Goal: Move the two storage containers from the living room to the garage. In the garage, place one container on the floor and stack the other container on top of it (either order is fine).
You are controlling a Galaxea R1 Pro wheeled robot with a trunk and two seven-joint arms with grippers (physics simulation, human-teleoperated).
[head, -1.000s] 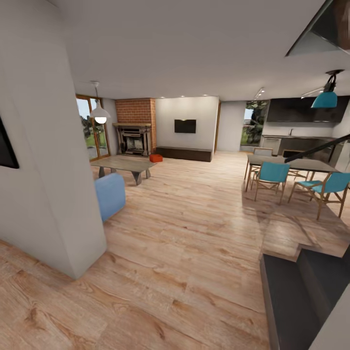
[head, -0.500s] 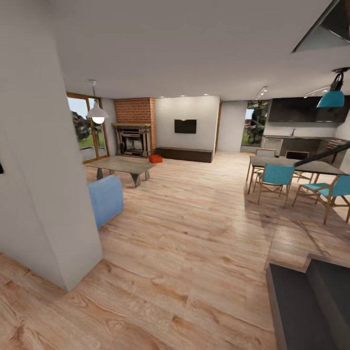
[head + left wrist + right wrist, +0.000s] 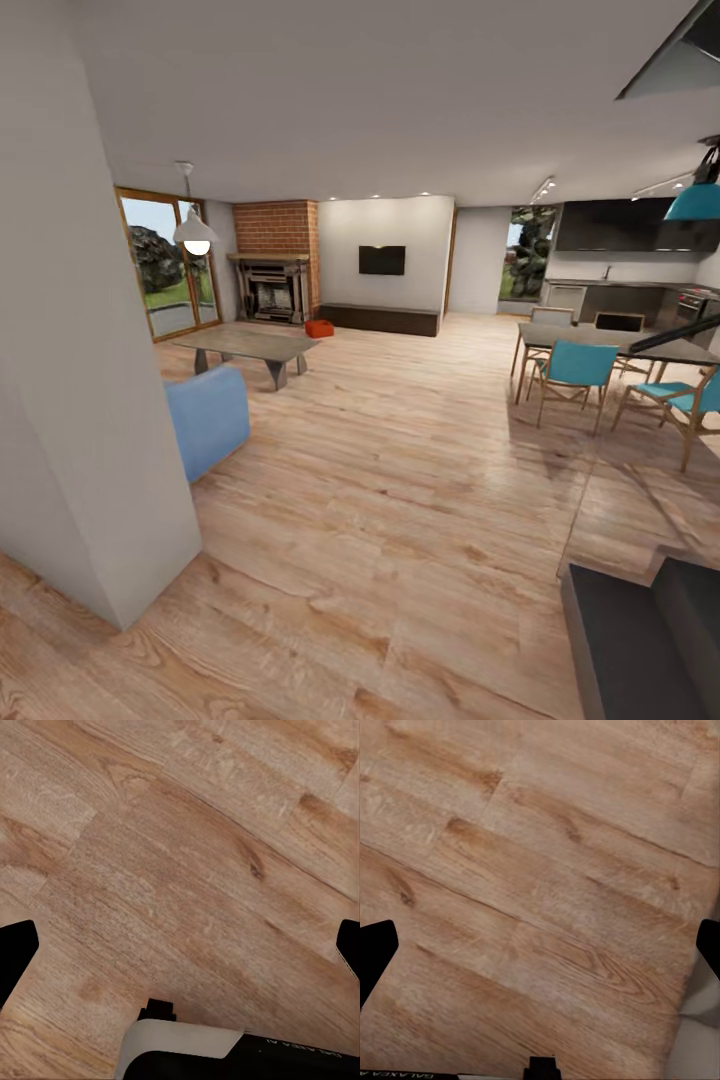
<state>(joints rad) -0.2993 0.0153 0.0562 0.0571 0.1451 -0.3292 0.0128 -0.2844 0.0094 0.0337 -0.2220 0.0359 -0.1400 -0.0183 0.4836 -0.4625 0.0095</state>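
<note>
Storage containers: we see a small orange-red open-top rectangular storage container point(image 3: 320, 328) far off in the head view, left of centre in the frame, sitting on the light wood plank floor point(image 3: 400, 480) of the living room. It lies just in front of the red brick fireplace point(image 3: 277, 262) and at the left end of the long dark low cabinet point(image 3: 380, 319), which runs beneath the black wall TV point(image 3: 382, 260). At this range we cannot tell whether it is one bin or two, nor whether anything lies inside.

Nearer, at the left of that frame, we see the grey low coffee tabletop point(image 3: 248, 345), the rounded end of a blue sofa point(image 3: 205, 419) and a white wall corner point(image 3: 90, 400). At the right stand a dark dining tabletop point(image 3: 610, 343) and teal wooden-legged chairs point(image 3: 575, 368).

Our wrist views add what the head view lacks. The left claw point(image 3: 180, 954) has its black fingers point(image 3: 15, 958) spread wide to the frame's edges, pinching nothing, with only planks between them. The right claw point(image 3: 540, 952) is likewise spread wide, its dark fingers point(image 3: 375, 954) at both edges over bare planks.
</note>
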